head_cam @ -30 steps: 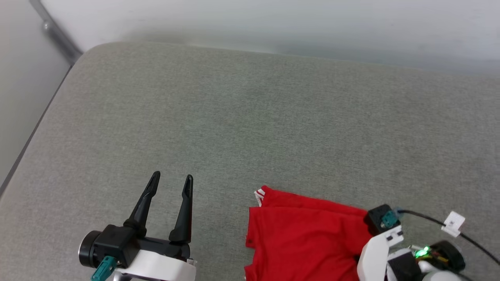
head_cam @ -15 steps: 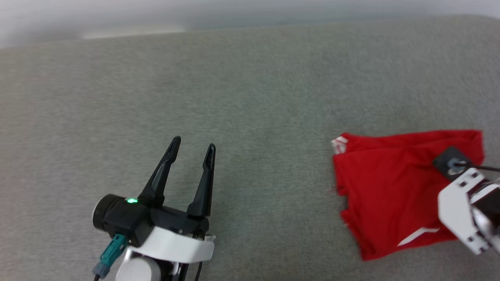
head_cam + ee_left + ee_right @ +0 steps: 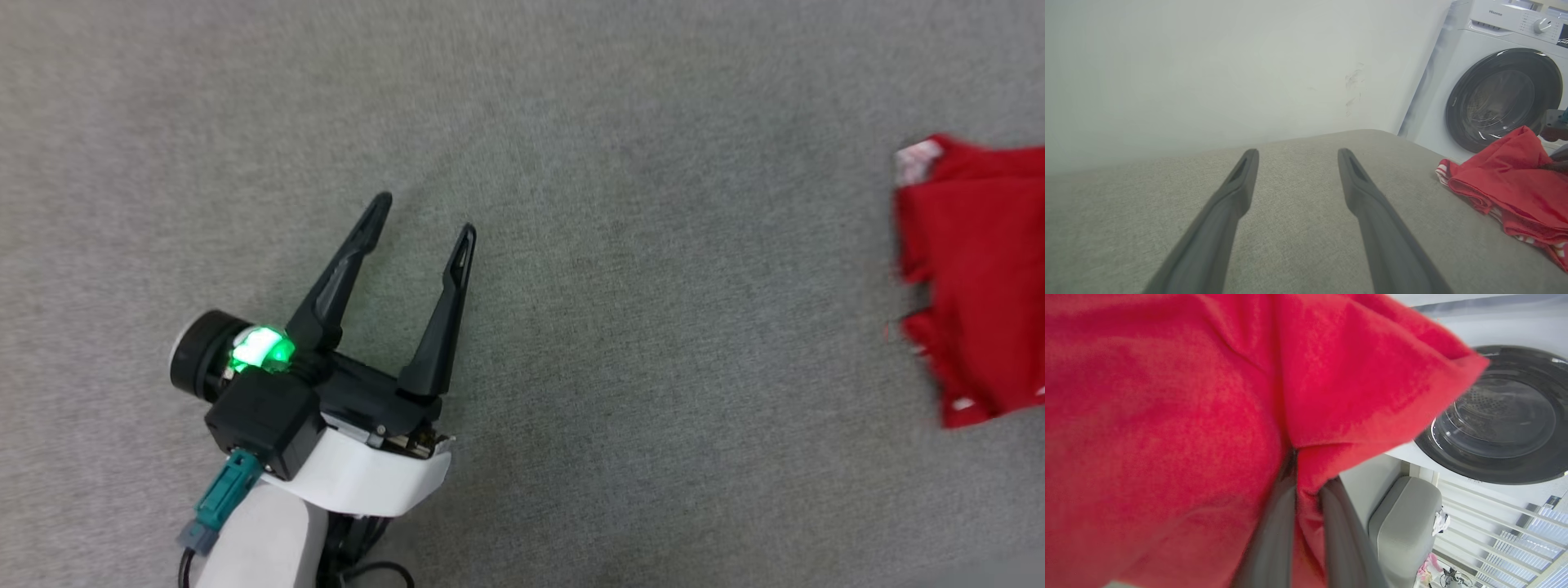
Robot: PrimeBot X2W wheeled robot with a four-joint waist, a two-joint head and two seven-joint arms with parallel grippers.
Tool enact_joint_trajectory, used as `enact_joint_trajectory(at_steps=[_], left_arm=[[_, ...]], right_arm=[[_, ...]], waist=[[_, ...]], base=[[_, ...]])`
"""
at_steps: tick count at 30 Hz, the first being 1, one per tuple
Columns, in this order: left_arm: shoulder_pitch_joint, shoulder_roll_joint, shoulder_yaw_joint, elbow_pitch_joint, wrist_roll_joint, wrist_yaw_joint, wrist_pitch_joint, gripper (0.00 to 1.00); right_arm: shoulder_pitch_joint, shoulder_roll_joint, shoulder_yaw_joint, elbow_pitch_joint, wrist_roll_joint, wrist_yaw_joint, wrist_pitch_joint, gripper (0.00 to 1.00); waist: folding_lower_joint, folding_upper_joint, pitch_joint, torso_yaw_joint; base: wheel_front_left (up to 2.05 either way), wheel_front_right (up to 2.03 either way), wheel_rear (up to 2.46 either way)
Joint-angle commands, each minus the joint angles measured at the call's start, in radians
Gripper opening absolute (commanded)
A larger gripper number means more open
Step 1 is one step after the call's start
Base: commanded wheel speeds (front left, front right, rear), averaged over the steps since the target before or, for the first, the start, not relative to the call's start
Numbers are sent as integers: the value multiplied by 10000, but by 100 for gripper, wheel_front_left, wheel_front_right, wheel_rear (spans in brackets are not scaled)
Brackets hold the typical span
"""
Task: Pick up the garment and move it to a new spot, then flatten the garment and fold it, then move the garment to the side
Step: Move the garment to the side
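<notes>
The garment (image 3: pixel 976 278), red with a striped trim corner, lies bunched on the grey cushioned surface (image 3: pixel 612 327) at the right edge of the head view. In the left wrist view the garment (image 3: pixel 1506 179) rises to a peak on its right side. My right gripper (image 3: pixel 1308 486) is shut on a fold of the garment (image 3: pixel 1167 416), which drapes over its fingers. My left gripper (image 3: pixel 425 216) stands open and empty over bare surface, well to the left of the garment; its spread fingers (image 3: pixel 1297 153) hold nothing.
A white front-loading washing machine (image 3: pixel 1502 94) stands beyond the surface's far right end, and its dark door (image 3: pixel 1502 424) shows behind the cloth. A pale wall (image 3: pixel 1208 61) backs the surface. A grey padded seat (image 3: pixel 1404 522) is lower down.
The head camera has swung and dipped, so the whole picture shifted. The gap between my left gripper and the garment has widened: the garment went right with my right gripper. The left gripper stays open.
</notes>
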Motion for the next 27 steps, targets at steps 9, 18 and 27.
enact_joint_trajectory(at_steps=[9,18,27], left_arm=[[-574,308,-152,-494,162,-16,-20,100],[-523,309,-45,-418,167,-16,-20,100],[-159,-80,175,-161,8,-16,-20,100]], right_arm=[[-516,-54,-2039,2483,-765,-18,-1942,0],[-1016,430,-2595,3416,-1500,-18,-2501,31],[-1319,781,-2454,2614,-1875,-18,-2792,100]], waist=[[-2,0,1195,366],[-2,0,1152,578],[-2,0,-159,709]], base=[[0,0,0],[0,0,0],[0,0,0]])
